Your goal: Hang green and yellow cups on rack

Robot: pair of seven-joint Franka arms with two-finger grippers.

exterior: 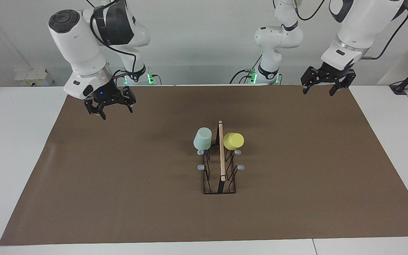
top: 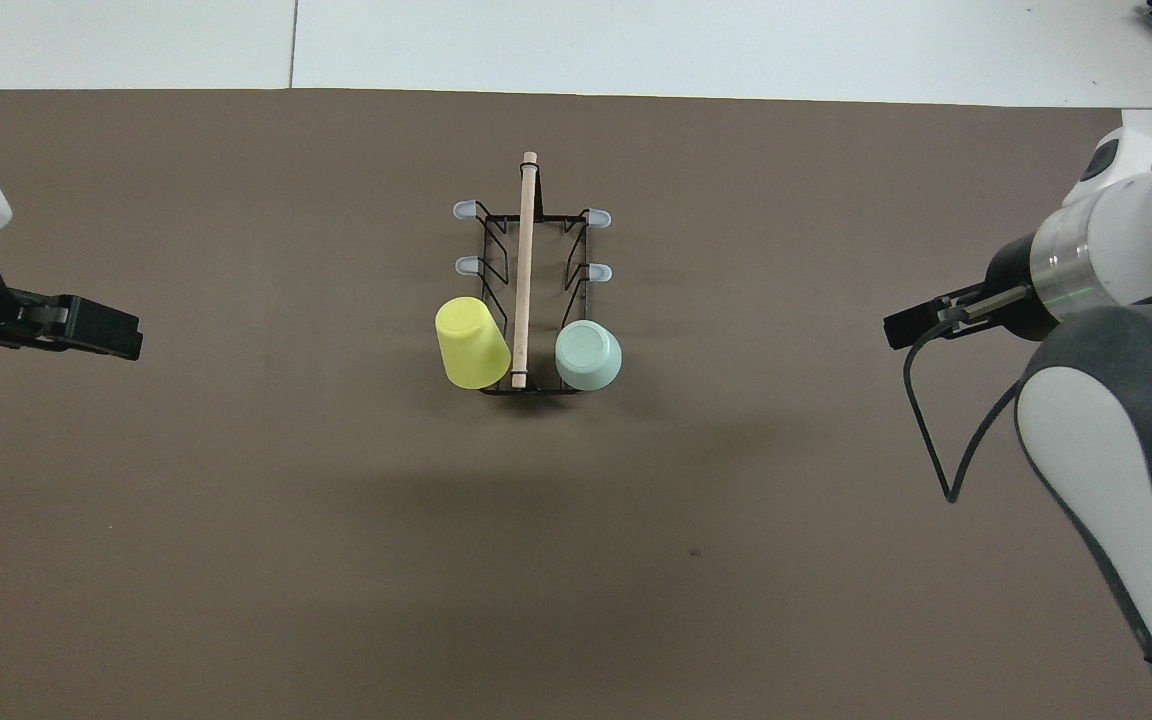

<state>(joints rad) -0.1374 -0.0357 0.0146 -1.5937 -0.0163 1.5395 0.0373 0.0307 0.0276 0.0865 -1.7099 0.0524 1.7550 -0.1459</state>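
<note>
Brown matting (exterior: 119, 184) covers most of a white table (exterior: 12, 148), with a pale wall at the robots' end. At the middle of the mat stands the rack (exterior: 220, 177), its wooden rod (exterior: 221, 152) running lengthwise away from the robots. Both cups hang upturned on the pair of prongs nearest the robots: the green cup (exterior: 203, 138) on the side toward the right arm's end of the table, the yellow cup (exterior: 233, 141) on the side toward the left arm's end, tilted outward. The four remaining grey-tipped prongs (exterior: 200, 167) carry nothing.

Both arms wait, raised and drawn back. The right gripper (exterior: 113, 108) hangs over the mat toward the right arm's end, about level with the cups, its wrist bent downward and its fingers spread apart, grasping nothing. The left gripper (exterior: 321, 87) hangs over the mat toward the left arm's end, about level with the cups, angled down from a tilted forearm, its fingers likewise parted and grasping nothing. In the overhead view the left gripper (top: 86, 330) and the right gripper (top: 921, 325) each sit well apart from the rack, with wide bare mat between each and the cups. A broad stretch of bare mat also lies between the rack and the mat's edge farthest from the robots.
</note>
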